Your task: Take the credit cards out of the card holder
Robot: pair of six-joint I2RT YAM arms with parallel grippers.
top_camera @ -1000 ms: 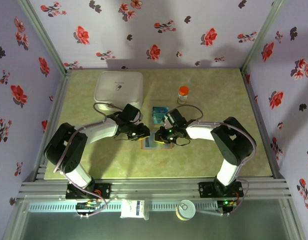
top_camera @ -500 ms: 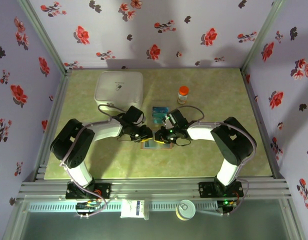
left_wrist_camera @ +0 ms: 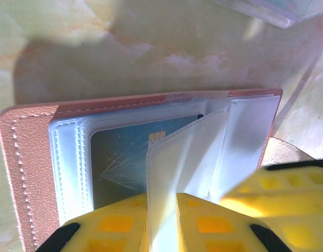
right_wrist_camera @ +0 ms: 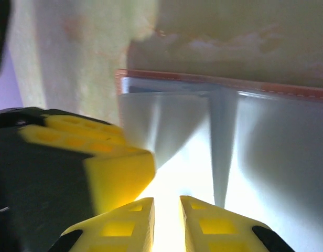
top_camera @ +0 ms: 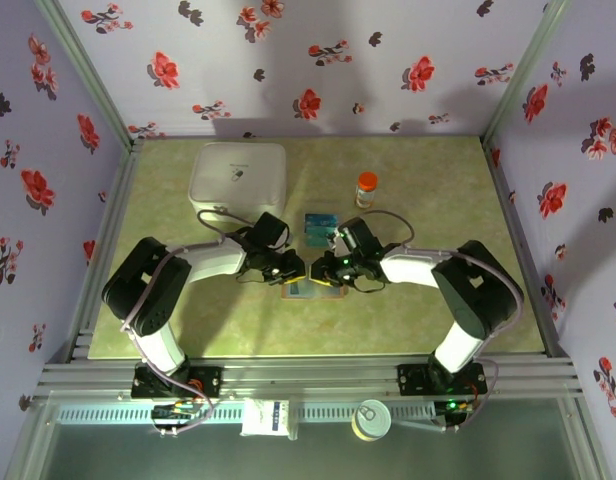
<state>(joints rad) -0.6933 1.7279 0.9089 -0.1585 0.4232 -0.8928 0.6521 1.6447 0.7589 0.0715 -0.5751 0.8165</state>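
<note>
A sleeve [left_wrist_camera: 182, 152] of the card holder [left_wrist_camera: 35, 157] is between the left tool's part-open fingers; right tool [right_wrist_camera: 167, 210] narrow, grip unclear. Credit cards [top_camera: 321, 228] out at 12 o'clock, one teal card [left_wrist_camera: 122, 157] still pocketed.

Tan-brown card holder [left_wrist_camera: 33, 173], teal starburst-patterned credit card [left_wrist_camera: 119, 157], green marbled table [left_wrist_camera: 151, 42].

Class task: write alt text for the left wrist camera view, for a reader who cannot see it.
The left end effector has a clear sleeve of the open tan card holder between its part-open yellow fingers. A teal card with a chip sits in the pocket behind.
</note>
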